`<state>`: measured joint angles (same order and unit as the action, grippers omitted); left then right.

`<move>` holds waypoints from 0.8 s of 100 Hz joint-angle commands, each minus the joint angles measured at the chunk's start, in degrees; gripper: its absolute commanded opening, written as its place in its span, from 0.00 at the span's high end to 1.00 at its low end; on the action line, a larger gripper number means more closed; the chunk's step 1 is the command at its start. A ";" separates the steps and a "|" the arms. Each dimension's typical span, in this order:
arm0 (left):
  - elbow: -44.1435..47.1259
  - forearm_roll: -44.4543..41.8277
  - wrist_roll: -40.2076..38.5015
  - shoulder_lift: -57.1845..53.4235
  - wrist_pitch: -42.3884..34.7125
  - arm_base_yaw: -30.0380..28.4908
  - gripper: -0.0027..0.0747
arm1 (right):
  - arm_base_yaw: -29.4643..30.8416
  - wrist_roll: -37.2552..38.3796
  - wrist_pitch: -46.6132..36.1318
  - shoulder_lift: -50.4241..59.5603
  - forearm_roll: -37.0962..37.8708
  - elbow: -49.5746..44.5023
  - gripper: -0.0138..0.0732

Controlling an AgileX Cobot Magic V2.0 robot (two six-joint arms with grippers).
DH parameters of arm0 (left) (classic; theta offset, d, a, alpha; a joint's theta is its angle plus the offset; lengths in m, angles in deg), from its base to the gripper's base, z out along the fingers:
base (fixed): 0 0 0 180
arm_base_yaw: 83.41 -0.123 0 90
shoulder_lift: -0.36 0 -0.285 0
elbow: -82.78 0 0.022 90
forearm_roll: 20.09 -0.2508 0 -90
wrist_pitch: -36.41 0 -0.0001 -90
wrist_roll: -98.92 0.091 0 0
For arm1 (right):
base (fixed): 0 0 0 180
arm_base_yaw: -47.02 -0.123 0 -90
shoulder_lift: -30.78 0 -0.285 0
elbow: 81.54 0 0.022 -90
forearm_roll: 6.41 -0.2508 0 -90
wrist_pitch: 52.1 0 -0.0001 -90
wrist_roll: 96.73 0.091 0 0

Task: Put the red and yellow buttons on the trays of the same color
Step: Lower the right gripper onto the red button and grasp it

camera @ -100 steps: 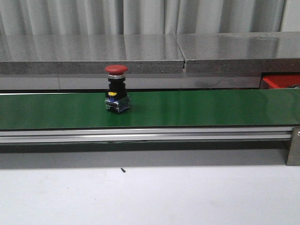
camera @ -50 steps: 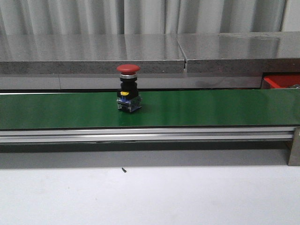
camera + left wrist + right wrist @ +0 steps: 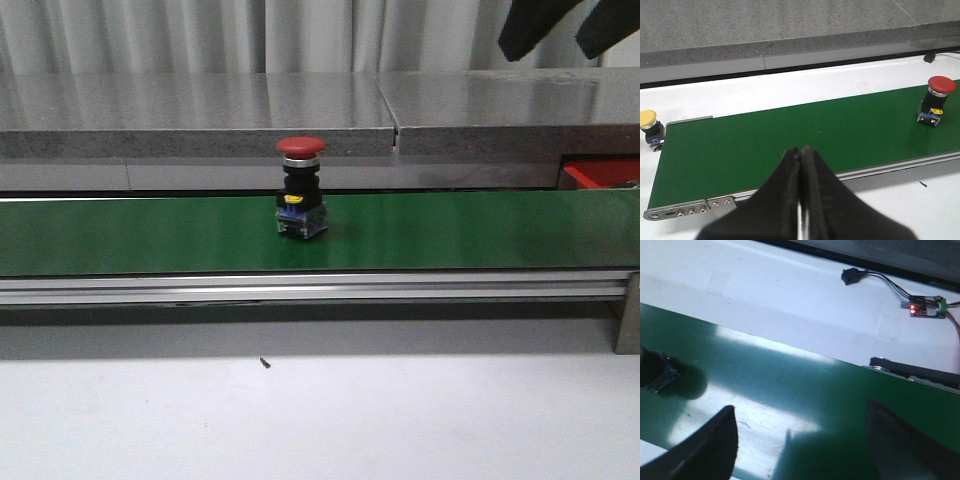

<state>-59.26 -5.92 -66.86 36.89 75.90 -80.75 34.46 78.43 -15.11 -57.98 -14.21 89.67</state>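
Note:
A red button (image 3: 301,190) with a mushroom cap stands upright on the green belt (image 3: 470,230), a little left of the middle; it also shows in the left wrist view (image 3: 936,99). A yellow button (image 3: 650,128) sits on the white table just off the belt's end. A part of the red tray (image 3: 598,172) shows at the far right behind the belt. No yellow tray is in view. My left gripper (image 3: 801,151) is shut and empty over the belt's near edge. My right gripper (image 3: 560,28) hangs open high at the right, and shows open above the belt (image 3: 800,407).
A grey stone ledge (image 3: 200,110) runs behind the belt. The belt's metal rail (image 3: 300,290) faces the white table front (image 3: 320,420). A small circuit board (image 3: 924,308) with wires lies on the white surface beyond the belt. The dark base of a button (image 3: 655,371) shows at the right wrist view's edge.
The red button has travelled to the right along the belt. My right gripper's fingers have come into the front view at the top right.

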 commanded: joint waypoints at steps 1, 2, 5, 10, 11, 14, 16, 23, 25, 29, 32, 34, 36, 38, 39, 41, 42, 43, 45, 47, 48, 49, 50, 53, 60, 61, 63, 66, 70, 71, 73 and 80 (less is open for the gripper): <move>-1.55 0.69 -0.16 0.26 -4.03 0.31 0.99 | -1.78 -0.89 -1.33 2.05 0.13 2.60 0.23; -1.55 0.69 -0.16 0.26 -4.03 0.31 0.99 | -1.94 -0.89 -1.24 2.04 0.13 2.65 0.23; -1.55 0.69 -0.16 0.26 -4.03 0.31 0.99 | -2.56 -0.89 -0.83 2.00 0.08 3.04 0.23; -1.55 0.69 -0.16 0.26 -4.03 0.31 0.99 | -3.83 -0.98 0.49 1.50 0.08 3.81 0.23; -1.55 0.69 -0.16 0.26 -4.03 0.31 0.99 | -4.00 -1.06 0.74 1.42 0.08 3.96 0.23; -1.55 0.69 -0.16 0.26 -4.03 0.31 0.99 | -4.70 -1.42 1.79 0.92 0.08 4.78 0.23; -1.55 0.69 -0.16 0.26 -4.03 0.31 0.99 | -5.23 -1.76 2.70 0.52 0.08 5.20 0.23; -1.55 0.69 -0.16 0.26 -4.03 0.31 0.99 | -6.93 -3.33 6.68 -1.49 -0.17 7.81 0.23; -1.55 0.69 -0.16 0.26 -4.03 0.31 0.99 | -7.40 -3.69 8.00 -2.24 -0.28 8.72 0.23; -1.55 0.69 -0.16 0.26 -4.03 0.31 0.99 | -8.32 -4.24 10.41 -3.85 -0.71 10.63 0.23; -1.55 0.69 -0.16 0.26 -4.03 0.31 0.99 | -8.89 -4.88 11.89 -5.00 -1.27 11.93 0.23; -1.55 0.69 -0.16 0.26 -4.03 0.31 0.99 | -9.32 -5.36 12.92 -5.90 -1.57 12.93 0.23; -1.55 0.69 -0.16 0.26 -4.03 0.31 0.99 | -9.72 -5.80 13.90 -6.80 -2.04 13.92 0.23; -1.55 0.69 -0.16 0.26 -4.03 0.31 0.99 | -9.99 -6.51 14.88 -7.73 -2.56 14.92 0.23; -1.55 0.69 -0.16 0.26 -4.03 0.31 0.99 | -10.23 -7.03 15.19 -8.03 -2.87 15.25 0.23; -1.55 0.69 -0.16 0.26 -4.03 0.31 0.99 | -10.59 -7.91 16.16 -8.92 -3.22 16.25 0.23; -1.55 0.69 -0.16 0.26 -4.03 0.31 0.99 | -10.70 -8.23 16.46 -9.23 -3.59 16.89 0.23; -1.55 0.69 -0.16 0.26 -4.03 0.31 0.99 | -10.90 -8.53 17.06 -9.84 -3.76 17.21 0.23; -1.55 0.69 -0.16 0.26 -4.03 0.31 0.99 | -11.12 -9.51 17.90 -10.69 -4.31 18.11 0.23; -1.55 0.69 -0.16 0.26 -4.03 0.31 0.99 | -11.38 -10.47 18.40 -11.52 -4.80 18.94 0.23; -1.55 0.69 -0.16 0.26 -4.03 0.31 0.99 | -11.55 -11.12 18.83 -11.80 -4.98 19.21 0.23; -1.55 0.69 -0.16 0.26 -4.03 0.31 0.99 | -11.64 -11.43 19.01 -12.07 -5.36 19.72 0.23; -1.55 0.69 -0.16 0.26 -4.03 0.31 0.99 | -11.80 -11.71 19.35 -12.62 -5.49 19.98 0.23; -1.55 0.69 -0.16 0.26 -4.03 0.31 0.99 | -11.97 -13.06 20.00 -13.64 -6.19 20.97 0.23; -1.55 0.69 -0.16 0.26 -4.03 0.31 0.99 | -12.41 -14.68 20.86 -16.05 -6.99 23.04 0.23; -1.55 0.69 -0.16 0.26 -4.03 0.31 0.99 | -12.41 -14.76 20.86 -16.46 -7.00 23.40 0.23; -1.55 0.69 -0.16 0.26 -4.03 0.31 0.99 | -12.41 -14.99 20.88 -16.90 -7.07 23.87 0.23; -1.55 0.69 -0.16 0.26 -4.03 0.31 0.99 | -12.41 -15.15 20.81 -17.93 -7.09 24.44 0.23; -1.55 0.69 -0.16 0.26 -4.03 0.31 0.99 | -12.41 -15.29 20.59 -18.88 -7.09 25.10 0.23; -1.55 0.69 -0.16 0.26 -4.03 0.31 0.99 | -12.41 -15.29 20.52 -19.25 -7.09 25.18 0.23; -1.55 0.69 -0.16 0.26 -4.03 0.31 0.99 | -12.41 -15.42 20.43 -19.79 -7.09 25.44 0.23; -1.55 0.69 -0.16 0.26 -4.03 0.31 0.99 | -12.41 -16.33 20.08 -21.50 -7.09 26.10 0.23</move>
<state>-59.26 -5.92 -66.86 36.89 75.90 -80.75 22.02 63.95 6.68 -80.37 -20.18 113.14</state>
